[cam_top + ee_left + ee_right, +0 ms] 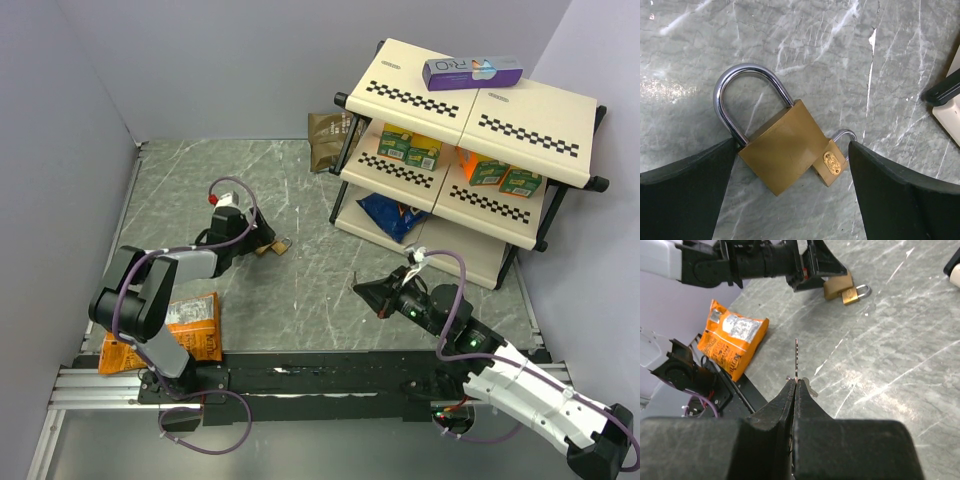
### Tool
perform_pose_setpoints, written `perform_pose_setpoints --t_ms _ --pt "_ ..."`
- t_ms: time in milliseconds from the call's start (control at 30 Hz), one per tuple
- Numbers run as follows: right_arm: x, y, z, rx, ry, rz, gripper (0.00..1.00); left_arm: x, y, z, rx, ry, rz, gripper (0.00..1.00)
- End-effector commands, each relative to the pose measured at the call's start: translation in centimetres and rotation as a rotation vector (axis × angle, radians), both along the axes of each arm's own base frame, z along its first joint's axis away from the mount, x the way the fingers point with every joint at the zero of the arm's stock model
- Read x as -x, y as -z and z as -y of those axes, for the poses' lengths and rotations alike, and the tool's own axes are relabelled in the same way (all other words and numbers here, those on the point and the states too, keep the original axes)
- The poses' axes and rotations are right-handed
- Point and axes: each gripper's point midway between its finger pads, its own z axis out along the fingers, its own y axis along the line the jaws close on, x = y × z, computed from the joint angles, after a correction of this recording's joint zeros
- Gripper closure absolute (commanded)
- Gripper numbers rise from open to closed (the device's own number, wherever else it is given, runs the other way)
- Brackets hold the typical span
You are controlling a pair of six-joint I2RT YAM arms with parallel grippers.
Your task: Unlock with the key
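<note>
While the left jaws are standing spread wide either side of the brass padlock (pixel 782 152), seemingly to brace it on the worktop (pixel 840 50), the right jaws are pinching the key (pixel 796 357). Its blade is poking straight out beyond their tips, probably for feeding into the keyhole.

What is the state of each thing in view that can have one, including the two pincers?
Left pincer: open, straddling the large padlock.
Right pincer: shut on the key.
Key: held edge-on, blade sticking out forward, in no lock.
Large padlock: shackle closed, lying flat.
Small padlock: shackle closed, lying flat, touching the large padlock.
Orange snack bag: lying flat, apart from both pincers.
</note>
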Motion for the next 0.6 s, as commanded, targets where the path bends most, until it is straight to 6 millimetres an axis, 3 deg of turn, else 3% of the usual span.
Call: perform_pose_setpoints --t_ms 0,200,400,567 --pt "-0.1 0.3 -0.1 0.009 0.001 -0.021 1.00 -1.4 -1.8 -0.1 -0.017 -0.015 0.042 0.01" --pt "-0.1 0.7 -0.2 0.007 0.000 -0.035 1.00 -0.5 -1.5 -2.7 -0.173 -0.127 -0.053 0.01" --pt "0.1 1.5 -0.4 -0.003 -0.011 -0.048 1.00 1.4 -0.5 -1.7 -0.143 -0.086 -0.108 0.01" --pt "0.2 1.7 -0.1 0.008 -0.005 -0.051 1.00 1.6 0.7 -0.2 -0.093 -0.039 -0.153 0.01"
